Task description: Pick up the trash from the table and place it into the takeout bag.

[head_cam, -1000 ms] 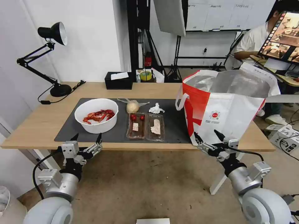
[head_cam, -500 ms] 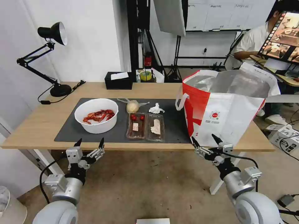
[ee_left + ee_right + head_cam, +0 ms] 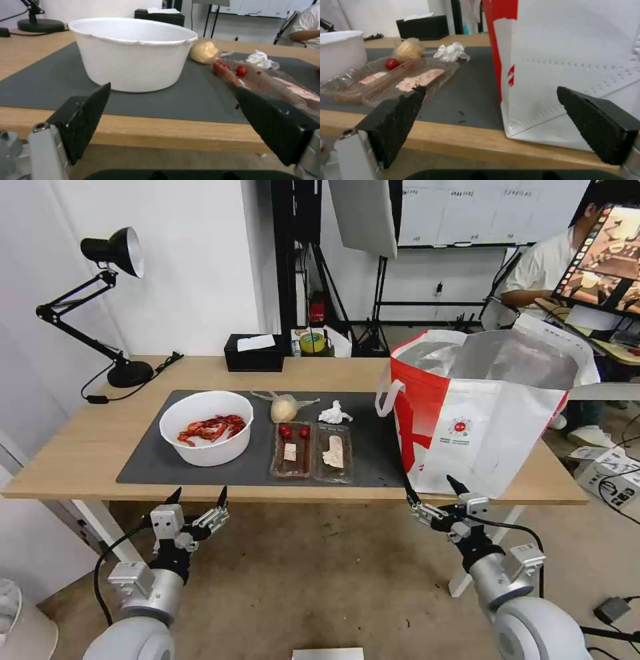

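On the table (image 3: 80, 453), mat at 12 o'clock: one bowl (image 3: 207, 428) of shells, two clear trays (image 3: 311, 449), one bagged lump (image 3: 284, 408), one tissue (image 3: 334, 413). One takeout bag (image 3: 487, 420) at 2 o'clock. My left gripper (image 3: 199, 497) and right gripper (image 3: 430, 488), both spread wide, empty, below the near edge.

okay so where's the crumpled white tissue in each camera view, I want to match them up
Head view: the crumpled white tissue lies on the dark mat, behind the right-hand clear tray.
Left wrist view: the tissue lies far back, beyond the trays.
Right wrist view: the tissue lies mid-mat, beyond the trays.
Shared landmark: the bagged beige lump lies beside it in all three.
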{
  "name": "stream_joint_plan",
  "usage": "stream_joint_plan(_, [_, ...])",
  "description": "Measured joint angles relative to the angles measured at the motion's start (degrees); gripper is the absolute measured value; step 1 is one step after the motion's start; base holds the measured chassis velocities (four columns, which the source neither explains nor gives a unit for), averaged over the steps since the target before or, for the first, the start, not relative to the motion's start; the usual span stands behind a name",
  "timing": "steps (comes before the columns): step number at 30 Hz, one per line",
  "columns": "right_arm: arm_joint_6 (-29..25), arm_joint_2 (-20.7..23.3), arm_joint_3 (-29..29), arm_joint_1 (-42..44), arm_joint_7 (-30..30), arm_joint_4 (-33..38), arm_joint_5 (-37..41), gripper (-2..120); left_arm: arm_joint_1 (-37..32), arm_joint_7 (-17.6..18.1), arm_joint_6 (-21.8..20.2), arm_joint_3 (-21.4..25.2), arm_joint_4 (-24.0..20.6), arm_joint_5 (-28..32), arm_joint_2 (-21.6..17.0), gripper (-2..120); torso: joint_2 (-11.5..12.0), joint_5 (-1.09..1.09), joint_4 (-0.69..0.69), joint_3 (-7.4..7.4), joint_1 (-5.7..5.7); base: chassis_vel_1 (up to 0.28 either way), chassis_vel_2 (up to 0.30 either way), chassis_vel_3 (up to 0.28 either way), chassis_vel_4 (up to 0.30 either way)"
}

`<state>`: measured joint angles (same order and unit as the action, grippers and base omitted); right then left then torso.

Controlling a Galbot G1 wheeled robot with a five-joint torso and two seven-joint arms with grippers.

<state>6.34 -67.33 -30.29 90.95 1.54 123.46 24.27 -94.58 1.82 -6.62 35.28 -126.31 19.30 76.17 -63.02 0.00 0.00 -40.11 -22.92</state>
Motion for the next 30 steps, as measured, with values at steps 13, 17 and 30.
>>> stream_joint_plan(13, [2.38, -0.27, 7.52, -1.99, -2.72, 2.11, 15.26, 100, -0.29, -0.07, 0.20, 0.35, -0.43, 0.16, -0.29, 100, 0.00, -0.01, 0.00, 0.00, 0.00, 0.000, 0.000, 0.000, 0.000])
stream_joint_plan(17, [3.98, -0.64, 10.83, -4.22, -5.84, 3.27, 24.22, 100, -0.34, -0.07, 0.12, 0.36, -0.52, 0.15, -0.36, 100, 0.00, -0.01, 0.00, 0.00, 0.00, 0.000, 0.000, 0.000, 0.000])
stream_joint_plan(30, [6.28, -1.61, 18.25, -13.56, -19.56, 3.56, 46.69, 100, -0.42, 0.07, -0.03, 1.11, -0.55, 0.06, -0.47, 100, 0.00, 0.00, 0.00, 0.00, 0.00, 0.000, 0.000, 0.000, 0.000])
